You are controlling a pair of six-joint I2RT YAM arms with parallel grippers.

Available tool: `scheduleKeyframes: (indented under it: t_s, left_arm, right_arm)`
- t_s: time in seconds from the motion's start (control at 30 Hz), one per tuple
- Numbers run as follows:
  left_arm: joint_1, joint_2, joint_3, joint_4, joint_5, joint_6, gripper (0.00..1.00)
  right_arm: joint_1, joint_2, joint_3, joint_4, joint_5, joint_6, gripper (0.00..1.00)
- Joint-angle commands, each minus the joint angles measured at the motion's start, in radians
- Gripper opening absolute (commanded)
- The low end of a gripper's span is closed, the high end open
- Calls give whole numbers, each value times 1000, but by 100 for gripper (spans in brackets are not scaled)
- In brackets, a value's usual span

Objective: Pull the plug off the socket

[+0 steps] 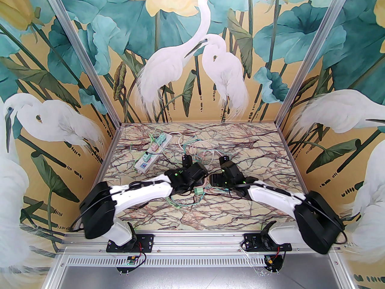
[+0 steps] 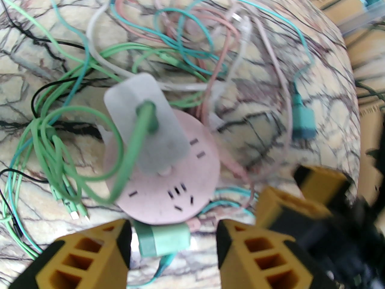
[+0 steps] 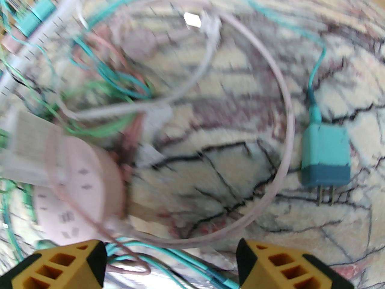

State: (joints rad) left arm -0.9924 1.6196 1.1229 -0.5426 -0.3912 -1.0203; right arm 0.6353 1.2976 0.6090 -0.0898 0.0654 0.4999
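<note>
Near the middle of the table (image 1: 255, 149), the white plug (image 2: 150, 131) sat in the round pink socket (image 2: 177, 200). The left fingers (image 2: 99, 251) stood apart, with a loose green plug (image 2: 164, 239) lying between them; the right fingers (image 3: 69, 266) were spread wide, holding nothing.

Tabletop (image 1: 255, 149): carries everything; both arms reach over its middle from the near edge.
Power strip (image 1: 152, 153): towards the far left corner, lying slantwise, with plugs seated on it.
Cable tangle (image 1: 198, 149): mid-tabletop, right of the power strip, loops lying across one another.
Round socket (image 2: 195, 176): flat on the tabletop within the tangle, with cables to its left and behind it.
Plug (image 2: 168, 137): seated on top of the round socket, off-centre, its cable leaving its upper face.
Small adapter (image 2: 164, 239): just beside the socket's near edge, between the left fingers (image 2: 90, 251), touching neither.
Loose plug (image 3: 326, 155): flat on the tabletop right of the round socket, apart from it, with a cable loop between them and its prongs toward the right fingers (image 3: 279, 266).
</note>
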Motion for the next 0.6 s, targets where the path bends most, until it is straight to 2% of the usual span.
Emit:
scheduleKeyframes:
  t_s: [0.0,0.57]
  left_arm:
    - [13,50,40,-47,-31,-70,52]
    - [106,179,134,-33,5,-51,51]
  right_arm:
    - [4,-48,-23,29,11,2,81]
    - [4,-95,-26,8,20,11,81]
